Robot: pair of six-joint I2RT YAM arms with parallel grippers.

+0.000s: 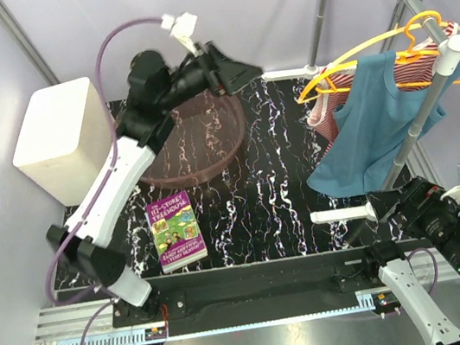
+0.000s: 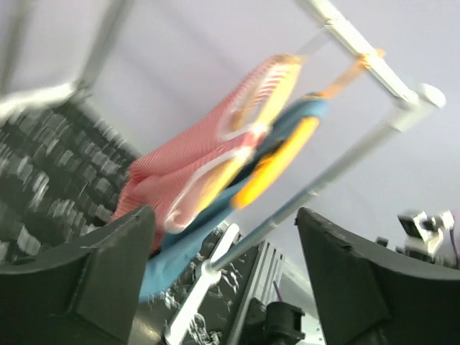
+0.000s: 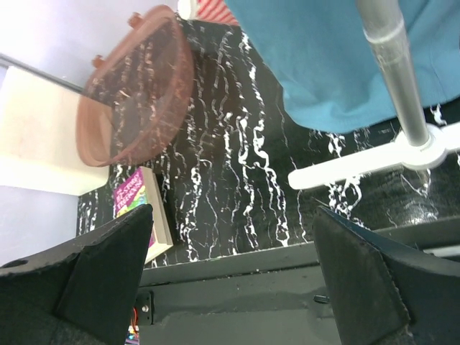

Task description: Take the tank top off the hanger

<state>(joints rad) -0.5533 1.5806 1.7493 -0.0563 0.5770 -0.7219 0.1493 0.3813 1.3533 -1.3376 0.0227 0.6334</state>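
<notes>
A blue tank top hangs on an orange hanger from the white rack at the right. A red striped garment hangs behind it on another orange hanger. My left gripper is raised over the back of the table, left of the rack, open and holding nothing. In its wrist view the tank top, hanger and striped garment lie ahead, apart from the fingers. My right gripper is open and raised in front of the rack, well above its foot.
A brown mesh basket stands at the back centre, and a white box sits at the far left. A colourful book lies near the front left. The rack's pole and white foot show in my right wrist view.
</notes>
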